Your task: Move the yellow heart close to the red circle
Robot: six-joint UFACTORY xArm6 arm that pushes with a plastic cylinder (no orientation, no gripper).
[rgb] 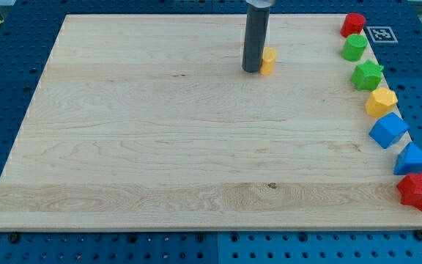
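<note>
the wooden board (160,147) lies on a blue pegboard table (6,81), and its left and middle stretches carry only wood grain. towards the far edge, a little right of the middle, the dark rod comes straight down and my tip (253,71) rests on the board. there are no jaws to spread or press together; it is a plain rod end, and it holds nothing. the yellow heart (268,61) sits just right of my tip, touching or nearly touching the rod; part of it is hidden behind the rod, so its shape is hard to make out.

well apart from it, along the board's right edge, a row of blocks runs from far to near. the red circle (354,24) is at the far right corner, with a green cylinder (354,48) just nearer than it. then come a green star (368,75), a yellow hexagon (381,101), a blue cube (388,130), a blue triangle (414,158) and, nearest, a red star (419,190) hanging partly over the board's edge. a small black-and-white marker (381,34) lies right of the red circle.
</note>
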